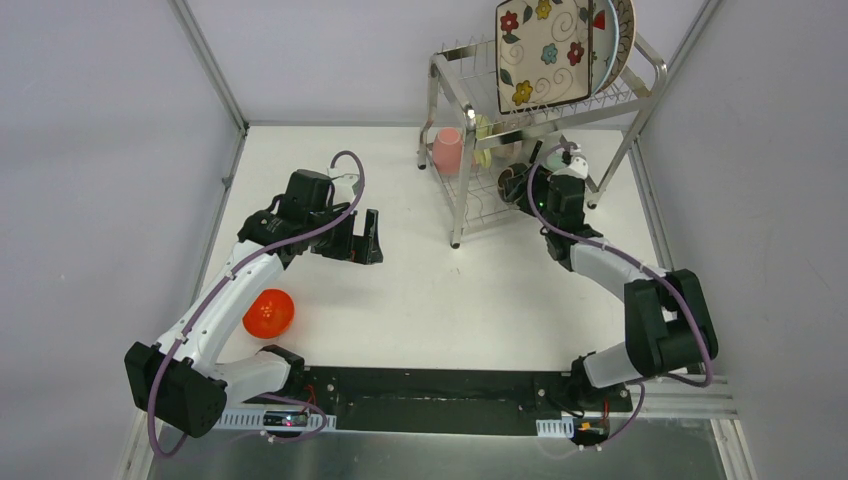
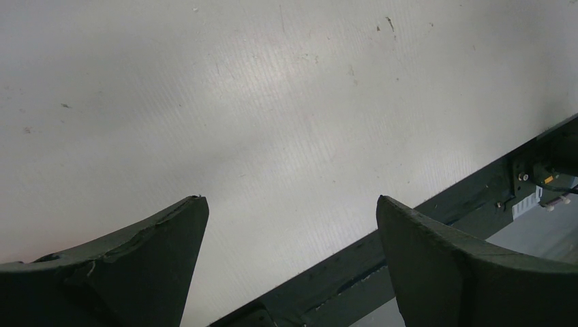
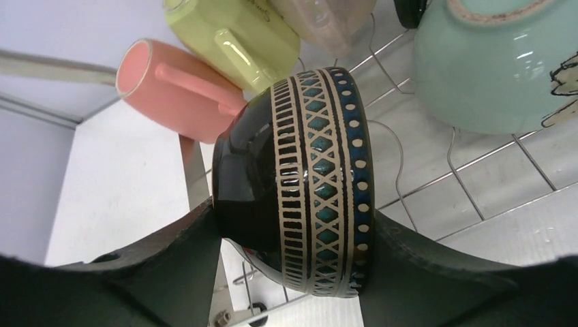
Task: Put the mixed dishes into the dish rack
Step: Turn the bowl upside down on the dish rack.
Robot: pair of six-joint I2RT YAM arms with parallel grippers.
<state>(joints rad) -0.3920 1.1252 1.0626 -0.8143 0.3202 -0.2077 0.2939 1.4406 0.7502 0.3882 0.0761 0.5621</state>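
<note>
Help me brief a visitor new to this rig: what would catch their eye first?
The flowered square plate stands upright on the top tier of the dish rack, far right. Below it, the right end effector grips a dark patterned bowl at the lower shelf. An orange bowl lies near left.

The right gripper [image 3: 293, 219] clasps a dark patterned bowl [image 3: 300, 170] on edge (pink cup [image 3: 170, 88], mint bowl [image 3: 491, 68] behind) above the rack [image 3: 416, 191].
</note>
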